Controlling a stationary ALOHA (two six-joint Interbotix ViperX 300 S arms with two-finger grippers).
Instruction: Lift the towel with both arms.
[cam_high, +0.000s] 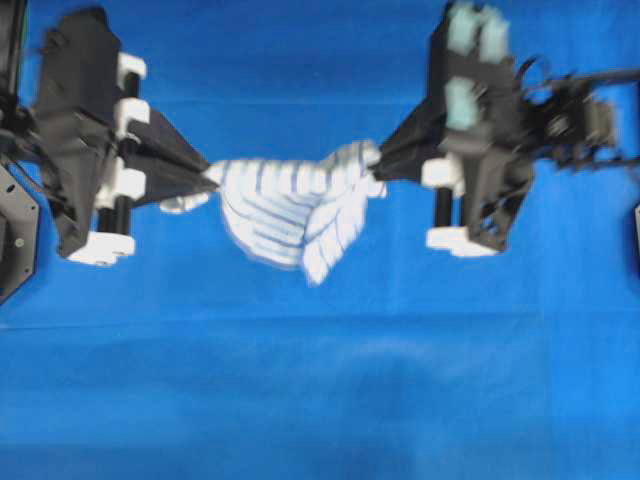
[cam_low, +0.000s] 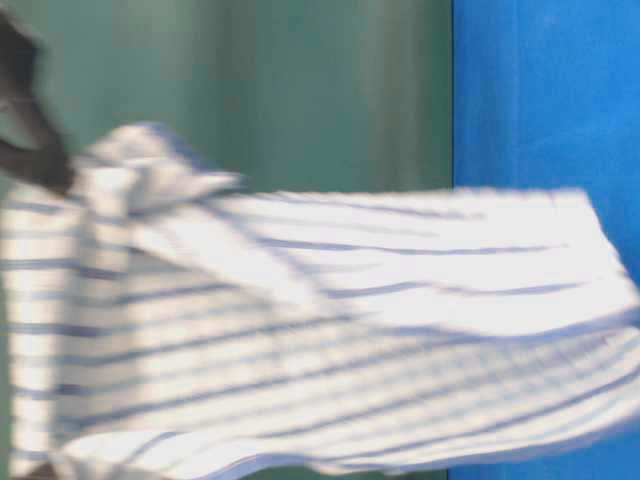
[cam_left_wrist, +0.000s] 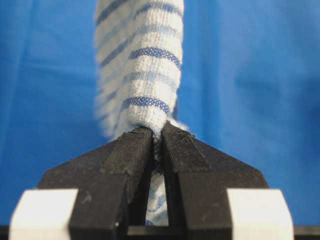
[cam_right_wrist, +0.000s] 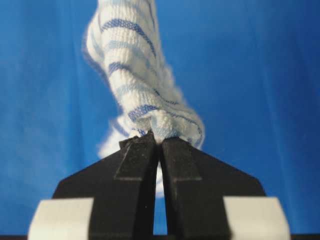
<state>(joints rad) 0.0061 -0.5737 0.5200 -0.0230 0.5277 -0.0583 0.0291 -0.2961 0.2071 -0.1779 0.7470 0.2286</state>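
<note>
The towel (cam_high: 290, 212), white with thin blue stripes, hangs stretched between both arms above the blue cloth. My left gripper (cam_high: 210, 176) is shut on its left end, and the cloth is pinched between the black fingers (cam_left_wrist: 131, 150) in the left wrist view, where the towel (cam_left_wrist: 147, 65) runs away from the tips. My right gripper (cam_high: 377, 168) is shut on the right end. The right wrist view shows the towel (cam_right_wrist: 132, 70) bunched at the tips of the right gripper (cam_right_wrist: 160, 140). At table level the towel (cam_low: 330, 330) fills most of the picture, sagging in the middle.
A plain bright blue cloth (cam_high: 320, 390) covers the table under the towel. A green wall (cam_low: 300, 90) stands behind in the table-level view. The left arm's base (cam_high: 15, 230) sits at the left edge and cabling (cam_high: 585, 110) trails off the right arm.
</note>
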